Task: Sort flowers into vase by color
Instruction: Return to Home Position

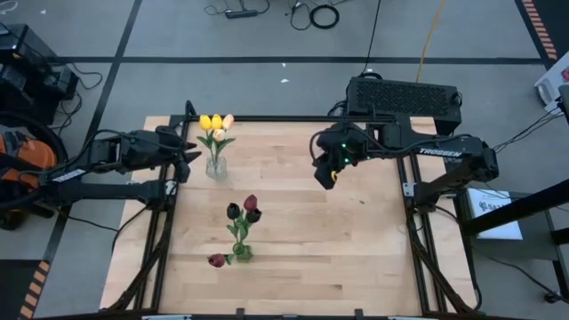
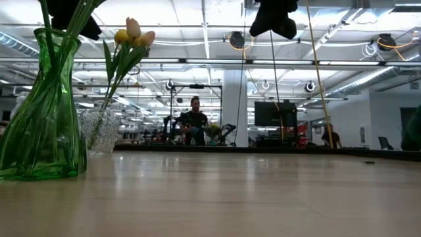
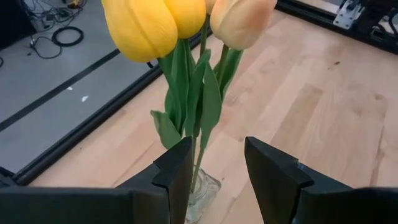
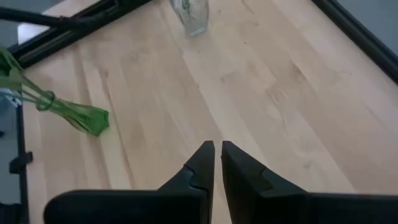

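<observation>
Nearby, left gripper (image 3: 217, 158) found just beside clear vase (image 1: 216, 167), jaws apart, empty; upright tulips (image 3: 144, 28) directly ahead, so straight-back retreat judged safest. Right gripper (image 4: 217, 152) well apart, jaws together.

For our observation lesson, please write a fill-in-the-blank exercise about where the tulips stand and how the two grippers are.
1. The dark red tulips stand in a vase made of ___ glass.
2. The clear vase holds peach tulips and ___ ones.
3. The left gripper, right beside the clear vase, is ___.
4. The right gripper, away from both vases, is ___.

Missing words: green; yellow; open; shut.
</observation>
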You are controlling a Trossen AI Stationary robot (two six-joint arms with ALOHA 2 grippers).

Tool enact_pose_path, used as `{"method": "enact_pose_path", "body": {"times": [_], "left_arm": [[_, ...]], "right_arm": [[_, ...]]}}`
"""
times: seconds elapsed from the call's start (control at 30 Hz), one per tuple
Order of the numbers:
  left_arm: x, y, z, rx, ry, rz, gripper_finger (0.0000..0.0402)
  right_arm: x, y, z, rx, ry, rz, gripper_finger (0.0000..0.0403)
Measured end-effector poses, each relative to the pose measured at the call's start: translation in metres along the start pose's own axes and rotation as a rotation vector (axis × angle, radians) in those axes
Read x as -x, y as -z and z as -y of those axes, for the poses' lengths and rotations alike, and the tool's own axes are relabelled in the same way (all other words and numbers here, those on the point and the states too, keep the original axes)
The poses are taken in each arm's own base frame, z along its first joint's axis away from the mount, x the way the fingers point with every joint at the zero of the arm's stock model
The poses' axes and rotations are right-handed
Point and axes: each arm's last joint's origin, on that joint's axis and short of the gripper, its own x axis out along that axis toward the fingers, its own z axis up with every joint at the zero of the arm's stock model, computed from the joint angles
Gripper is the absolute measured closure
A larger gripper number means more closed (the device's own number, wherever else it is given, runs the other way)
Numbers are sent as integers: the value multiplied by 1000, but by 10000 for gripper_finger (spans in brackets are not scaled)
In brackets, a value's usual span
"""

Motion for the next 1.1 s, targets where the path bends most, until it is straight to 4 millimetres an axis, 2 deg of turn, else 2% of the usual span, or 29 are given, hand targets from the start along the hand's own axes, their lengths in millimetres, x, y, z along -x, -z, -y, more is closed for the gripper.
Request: {"method": "enact_pose_path", "body": {"times": [0.2, 0.37, 0.53, 0.67, 0.8, 0.9, 0.97, 1.1], "left_arm": [[3, 2, -1, 1, 29, -5, 249], [17, 11, -6, -2, 84, 1, 249], [29, 25, -14, -54, 70, 9, 249], [20, 37, -15, -49, 75, 32, 249], [-5, 54, -10, -77, 164, 56, 249], [-1, 48, -6, -123, 284, 75, 249], [1, 50, -6, -124, 305, 81, 249], [0, 43, -3, -48, 339, 196, 249]], "right_arm": [[0, 7, -1, -12, 22, -58, 378], [1, 21, -6, 32, 41, -168, 378], [2, 25, -9, 59, 45, -205, 378], [2, 25, -9, 68, 40, -195, 378], [2, 24, -8, 151, 58, -181, 378], [0, 24, -8, 186, 57, -177, 378], [-6, 26, -8, 190, 51, -164, 378], [-22, 34, -4, 187, 49, -156, 378]]}}
